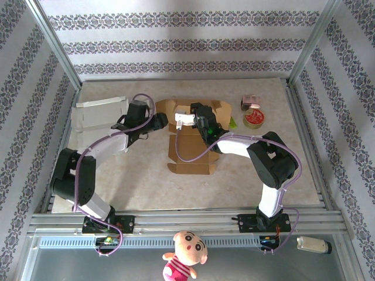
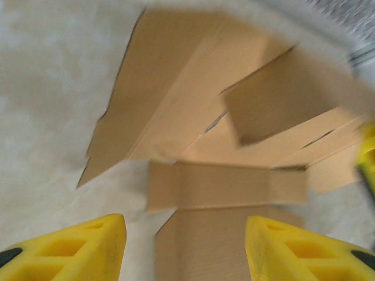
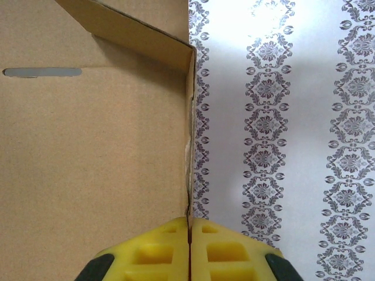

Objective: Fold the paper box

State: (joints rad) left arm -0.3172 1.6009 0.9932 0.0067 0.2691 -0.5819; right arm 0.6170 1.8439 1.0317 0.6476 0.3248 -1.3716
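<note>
The brown paper box (image 1: 190, 153) lies opened out at the table's middle, with its far flaps partly raised. My right gripper (image 1: 199, 113) is at the box's far part, pointing toward the back wall. In the right wrist view the right gripper (image 3: 189, 225) is shut on the edge of an upright wall of the paper box (image 3: 94, 146). My left gripper (image 1: 163, 122) hovers at the box's far left corner. In the left wrist view the left gripper (image 2: 184, 252) is open, its yellow fingers (image 2: 76, 249) wide apart over a panel of the blurred paper box (image 2: 193, 117).
Flat white cardboard (image 1: 96, 117) lies at the far left. A tape roll (image 1: 254, 119), a small pink item (image 1: 251, 100) and a green scrap (image 1: 232, 123) sit at the far right. A plush doll (image 1: 184, 254) lies in front of the arm bases. Metal frame posts (image 1: 55, 44) flank the table.
</note>
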